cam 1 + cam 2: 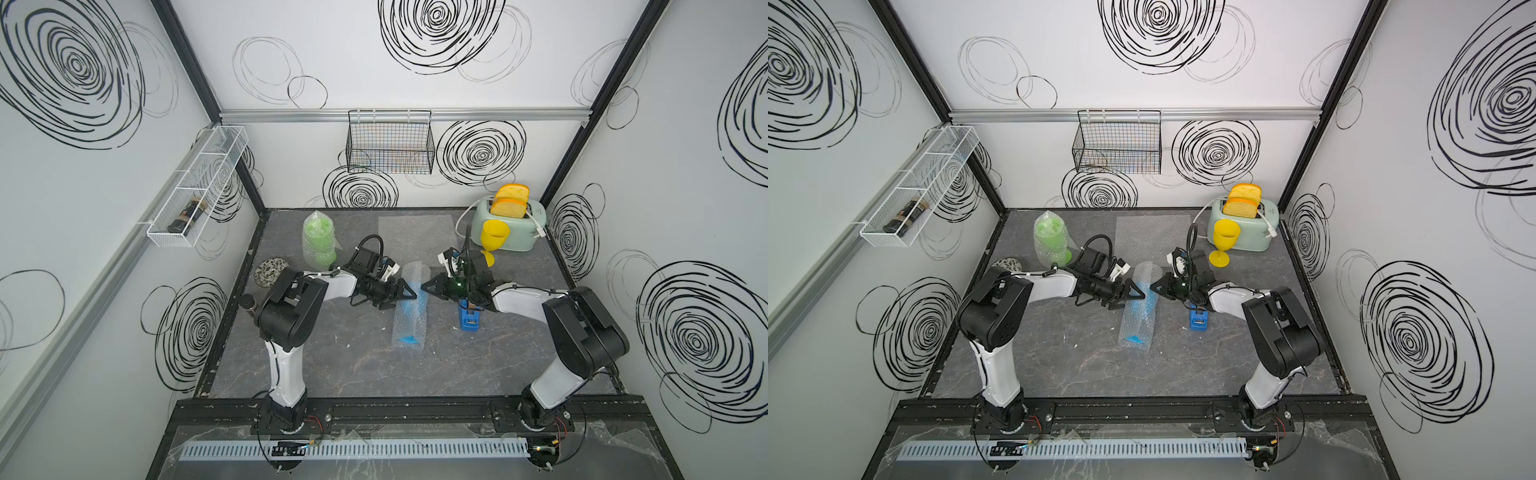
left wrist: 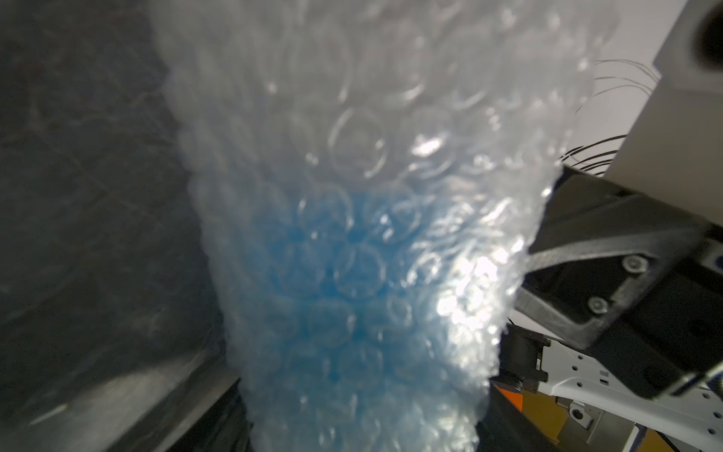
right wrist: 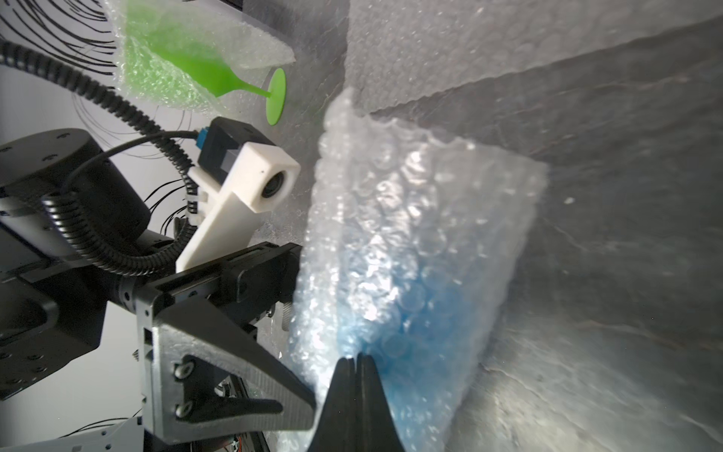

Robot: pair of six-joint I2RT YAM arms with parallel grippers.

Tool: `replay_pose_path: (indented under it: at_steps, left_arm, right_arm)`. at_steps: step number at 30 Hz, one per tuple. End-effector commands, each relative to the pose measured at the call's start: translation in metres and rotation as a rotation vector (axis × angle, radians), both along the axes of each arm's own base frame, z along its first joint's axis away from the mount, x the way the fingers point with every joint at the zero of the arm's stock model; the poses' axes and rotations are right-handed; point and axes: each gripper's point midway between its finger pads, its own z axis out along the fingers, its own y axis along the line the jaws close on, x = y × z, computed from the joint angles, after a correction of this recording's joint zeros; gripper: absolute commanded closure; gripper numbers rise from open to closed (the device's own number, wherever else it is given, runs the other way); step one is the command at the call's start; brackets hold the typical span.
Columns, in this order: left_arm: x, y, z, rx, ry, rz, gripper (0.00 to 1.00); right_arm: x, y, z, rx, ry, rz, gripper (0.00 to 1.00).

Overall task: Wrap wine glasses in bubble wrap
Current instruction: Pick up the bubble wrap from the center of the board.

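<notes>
The blue goblet [image 1: 409,309] lies on its side mid-desk [image 1: 353,365], rolled in bubble wrap [image 1: 415,276], probably so the roll can be steadied from both sides. My left end effector [image 1: 402,302] is at one side of it with its jaws spread; I cannot tell whether they touch the film. My right end effector [image 3: 356,362] is closed, its tips against the wrap, and I can't see whether a fold is pinched.

I count three goblets: blue, a green one [image 1: 318,237] standing wrapped at the back, and a yellow one [image 1: 492,239] bare beside the toaster [image 1: 515,237]. There are three sheets, counting the flat spare [image 1: 415,232], and one tape dispenser [image 1: 469,322], probably there for sealing.
</notes>
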Motion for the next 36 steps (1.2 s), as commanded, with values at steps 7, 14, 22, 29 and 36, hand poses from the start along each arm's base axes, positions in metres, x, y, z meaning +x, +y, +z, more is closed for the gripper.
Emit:
replay_pose_path:
  at_steps: [7, 14, 22, 29, 36]
  left_arm:
    - [-0.004, 0.012, -0.012, 0.092, 0.03, 0.032, 0.13]
    - [-0.001, 0.009, -0.014, 0.09, 0.026, 0.021, 0.14]
    - [0.003, 0.006, -0.006, 0.054, -0.001, 0.0, 0.23]
    - [0.007, 0.001, 0.025, 0.017, -0.106, -0.041, 0.23]
    - [0.009, 0.0, 0.093, -0.049, -0.355, -0.096, 0.21]
  right_arm:
    - [-0.027, -0.007, 0.011, 0.041, 0.049, 0.018, 0.53]
    - [-0.032, 0.018, -0.017, 0.086, 0.145, 0.106, 0.24]
    - [-0.035, 0.03, -0.035, 0.143, 0.192, 0.157, 0.37]
    - [-0.031, 0.033, 0.009, 0.193, 0.052, 0.202, 0.44]
    - [-0.025, 0.03, 0.066, 0.149, -0.193, 0.214, 0.43]
